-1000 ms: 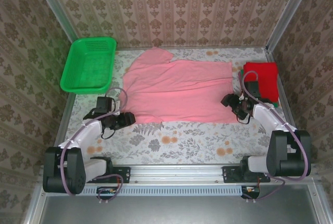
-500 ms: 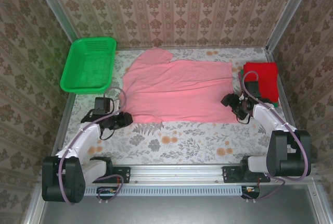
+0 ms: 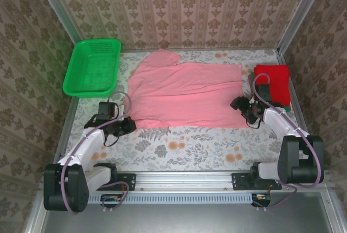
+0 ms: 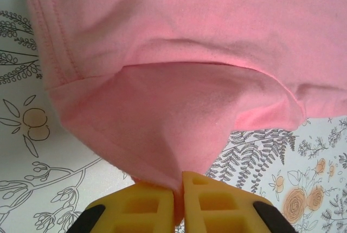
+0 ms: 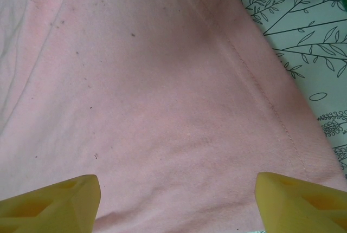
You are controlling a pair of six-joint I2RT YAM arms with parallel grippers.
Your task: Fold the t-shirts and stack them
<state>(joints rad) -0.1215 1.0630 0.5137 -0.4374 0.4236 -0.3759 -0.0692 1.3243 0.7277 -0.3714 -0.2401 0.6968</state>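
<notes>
The left arm stretches forward from its base, forearm angled toward the middle. The left tool (image 3: 130,124) sits low, its yellow fingers (image 4: 217,200) pressed together on a corner of the pink shirt (image 4: 179,108). The right arm bends inward. The right tool (image 3: 239,104) has its fingers (image 5: 49,203) spread wide, low over the shirt.

Top view high and behind, looking down on the whole table (image 3: 179,146), wrist views close on opposite near corners of its pink t-shirt (image 3: 184,92)
</notes>
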